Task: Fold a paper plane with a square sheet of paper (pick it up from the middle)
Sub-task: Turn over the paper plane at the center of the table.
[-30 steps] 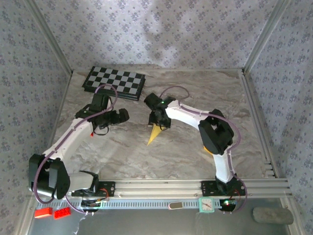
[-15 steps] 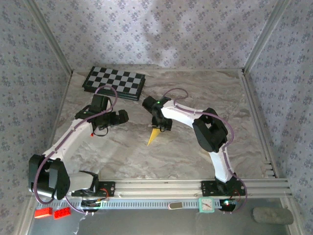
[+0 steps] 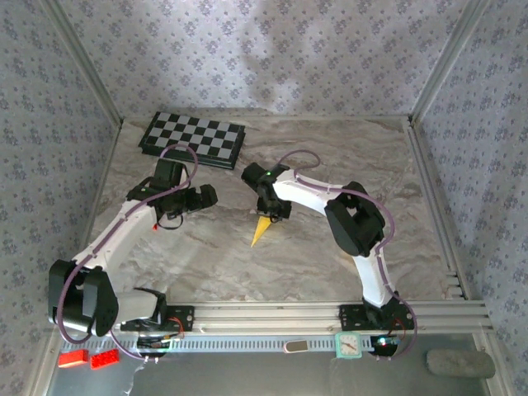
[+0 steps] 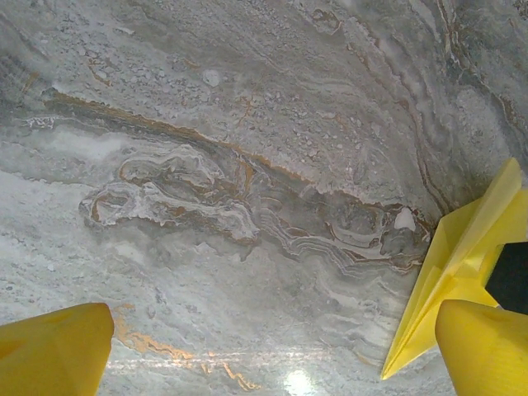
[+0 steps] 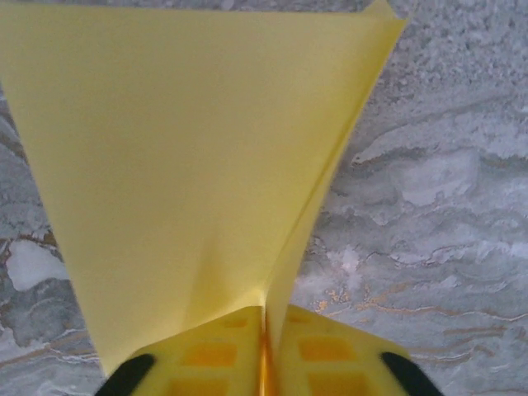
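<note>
While the right arm reaches from its base at 5 o'clock with the elbow bent sharply, its wrist points down over the centre of the table [image 3: 363, 157]. The right gripper [image 5: 264, 351] presses its yellow fingers together on the rear fold of the paper plane [image 5: 181, 157]; the crease runs straight into the closed gap.

The left arm extends from its base at 7 o'clock, its forearm toward 1 o'clock, and its wrist turns toward 3 o'clock. The left gripper [image 4: 268, 355] stands fully spread and holds nothing. It hangs over bare table at 9 o'clock from the plane, apart from it.

In the top view, the right wrist covers the rear of the plane, and the exposed nose points toward 7 o'clock. In the left wrist view, the frame edge and one yellow finger cut off the plane at 3 o'clock. Whether the nose touches the table cannot be determined.

The table surface is grey marble pattern with brown veins. A checkerboard [image 3: 194, 139] lies at 11 o'clock. Floral-papered walls with metal corner posts enclose the table.
</note>
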